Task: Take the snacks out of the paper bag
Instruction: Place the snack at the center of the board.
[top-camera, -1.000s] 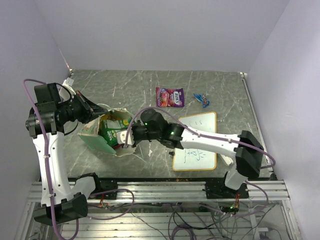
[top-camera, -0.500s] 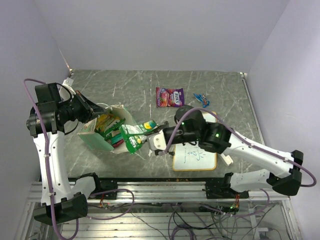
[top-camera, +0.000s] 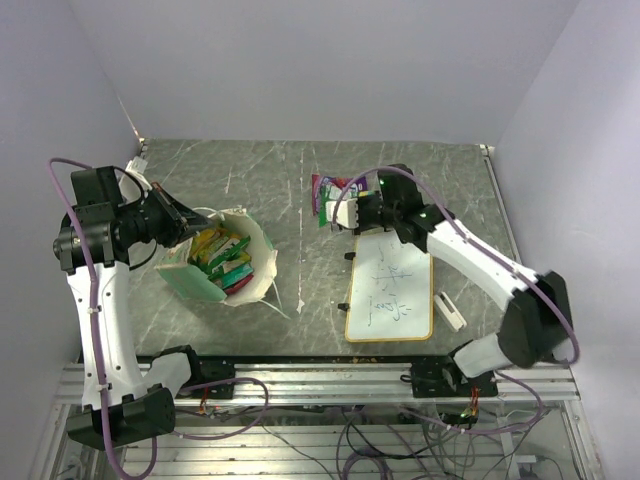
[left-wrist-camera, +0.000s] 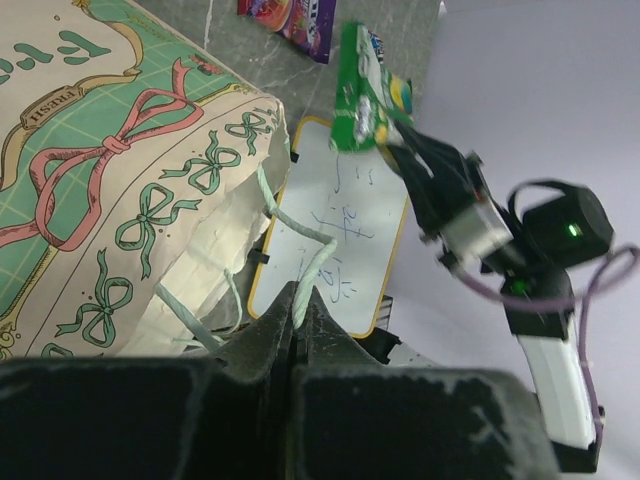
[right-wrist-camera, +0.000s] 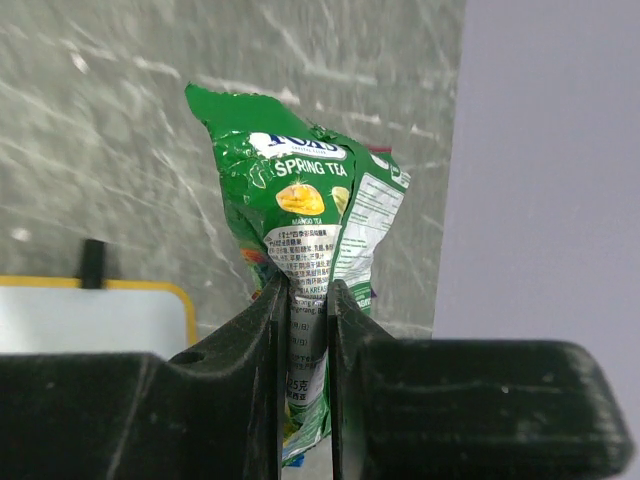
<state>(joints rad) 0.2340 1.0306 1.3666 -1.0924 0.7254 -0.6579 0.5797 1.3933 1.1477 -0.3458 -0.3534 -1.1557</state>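
The paper bag (top-camera: 262, 262) lies open at the left of the table, with several green and pink snacks (top-camera: 224, 256) inside. My left gripper (top-camera: 186, 226) is shut on the bag's thin string handle (left-wrist-camera: 308, 272) and holds the mouth up; the bag's patterned side (left-wrist-camera: 120, 190) fills the left wrist view. My right gripper (top-camera: 338, 212) is shut on a green snack packet (top-camera: 324, 210), held above the table by the purple packet (top-camera: 333, 184). The green packet (right-wrist-camera: 300, 210) hangs upright between the jaws (right-wrist-camera: 308, 300). The blue candy is hidden behind the right arm.
A whiteboard with writing (top-camera: 392, 290) lies right of the bag, also in the left wrist view (left-wrist-camera: 340, 230). A small white eraser (top-camera: 450, 310) lies beside its right edge. The grey walls close in at the back and on both sides.
My right gripper has come out of the bag with the green packet and swung back and right, over to the purple packet. The left arm has held still.
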